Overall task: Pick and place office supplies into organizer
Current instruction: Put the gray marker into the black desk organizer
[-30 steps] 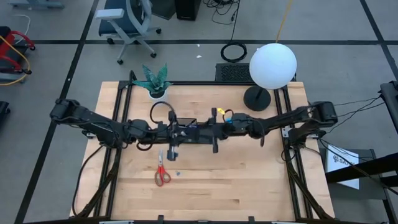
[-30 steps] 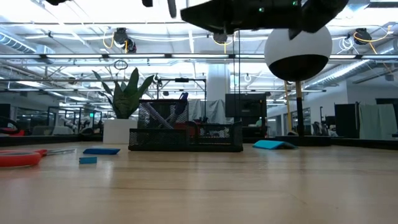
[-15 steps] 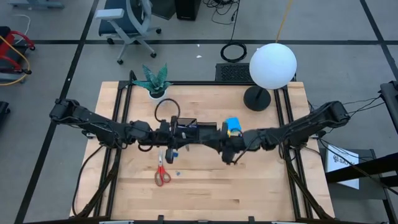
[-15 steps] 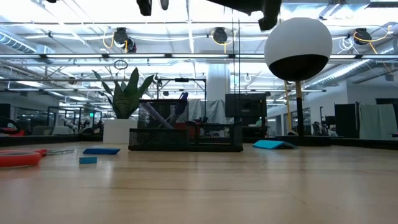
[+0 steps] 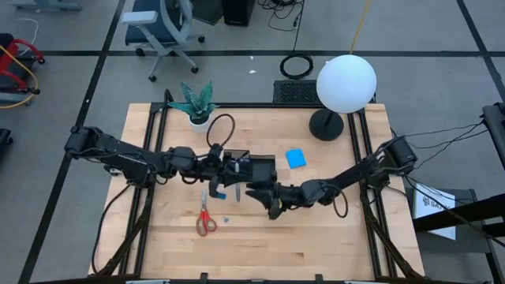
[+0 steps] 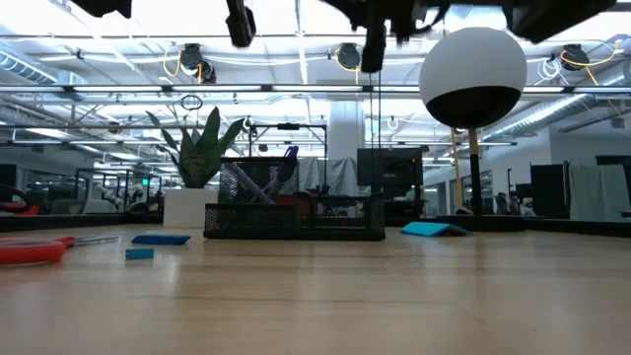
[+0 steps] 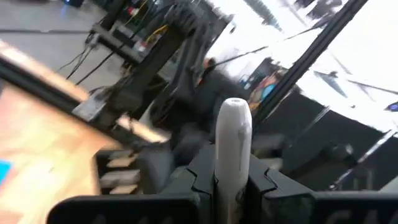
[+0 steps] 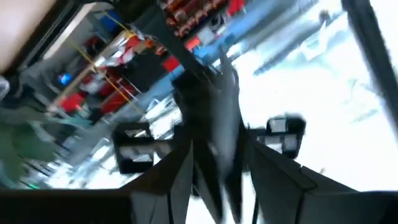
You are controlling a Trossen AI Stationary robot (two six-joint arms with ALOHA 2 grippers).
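The black organizer (image 5: 254, 167) stands mid-table, with pens upright in its mesh part (image 6: 258, 187). My left gripper (image 5: 223, 169) hovers level at its left end, shut on a pale grey pen (image 7: 232, 134). My right gripper (image 5: 268, 197) hangs just near of the organizer, part open and empty; that view is blurred. The blue note pad (image 5: 296, 158) lies flat right of the organizer. The red-handled scissors (image 5: 206, 217), a tiny blue block (image 5: 226, 219) and a blue piece (image 5: 219, 192) lie on the wood near my left gripper. My left gripper pinches the grey pen between its two fingers, at the lower shaft (image 7: 229, 177). The pen's rounded end (image 7: 234, 107) sticks out past the fingertips, lifted clear of the table. My right gripper has nothing between its fingers (image 8: 180, 168), high above the table.
A white globe lamp (image 5: 346, 83) on a round black base (image 5: 325, 125) stands at the far right. A potted plant (image 5: 196, 102) sits at the far left. Bare wood lies toward the near edge and on the right.
My right gripper has swung from over the organizer's right end toward the near edge and the left, rolling as it went, and has uncovered the blue note pad. My left gripper has rolled about its own axis and stayed by the organizer.
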